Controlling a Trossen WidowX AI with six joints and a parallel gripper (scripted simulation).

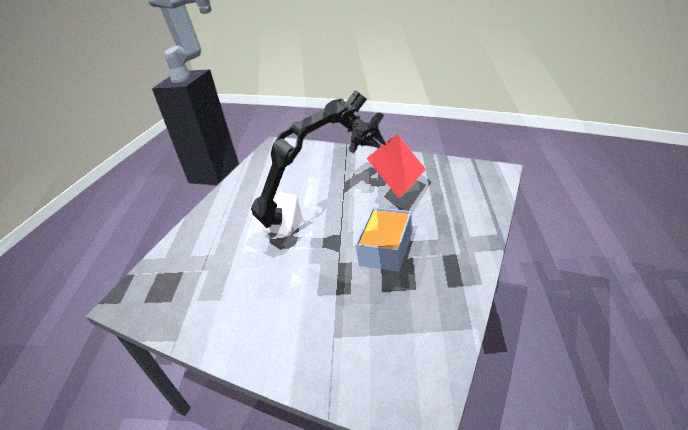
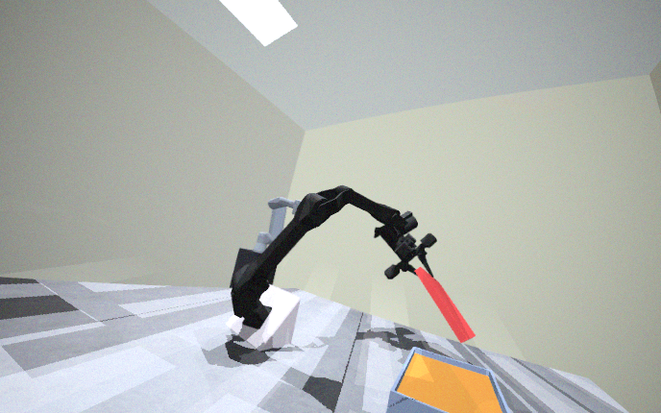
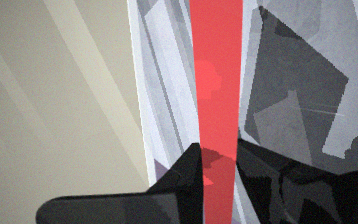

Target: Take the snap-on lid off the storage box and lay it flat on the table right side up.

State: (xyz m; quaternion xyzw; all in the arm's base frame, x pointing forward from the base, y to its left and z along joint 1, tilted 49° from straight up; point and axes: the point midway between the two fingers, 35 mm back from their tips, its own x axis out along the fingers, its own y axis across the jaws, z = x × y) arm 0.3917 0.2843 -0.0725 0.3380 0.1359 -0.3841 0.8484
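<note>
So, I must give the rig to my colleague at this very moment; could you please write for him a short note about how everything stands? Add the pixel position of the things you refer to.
Tool [image 1: 381, 143] [image 2: 425, 273] [image 3: 216, 148]: shut on the red lid [image 1: 396, 165] [image 2: 445, 306] [image 3: 220, 110], gripping it near one edge.
Lid: in the air, steeply tilted, off to one side of the box and not touching it.
Storage box [image 1: 381, 257] [image 2: 400, 402]: blue outside, orange inside, upright and open on the table [image 1: 261, 341] [image 2: 133, 369].
Done: lid off the box.
Left: turn the lid level, right side up, lay it flat on the table beside the box, then release. Keep the box where it stands.
</note>
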